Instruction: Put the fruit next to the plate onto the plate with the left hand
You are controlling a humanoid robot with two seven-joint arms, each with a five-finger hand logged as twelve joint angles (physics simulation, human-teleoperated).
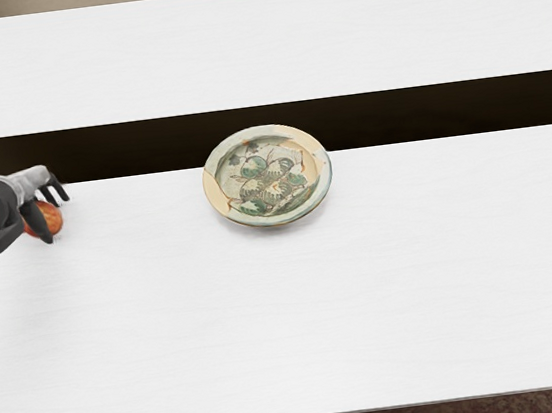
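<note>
A round painted plate [220, 195] with green and orange motifs lies near the back edge of the white table. Far to its left, a small red-orange fruit [48, 216] shows between the dark fingers of my left hand [48, 208]. The fingers curl over and around the fruit, hiding most of it. Whether the fruit still touches the table I cannot tell. The left arm enters from the picture's left edge. The plate holds nothing.
The white table [288, 306] stretches wide in front and to the right. Behind its back edge runs a dark gap [396, 116], and beyond that a second white surface [257, 48].
</note>
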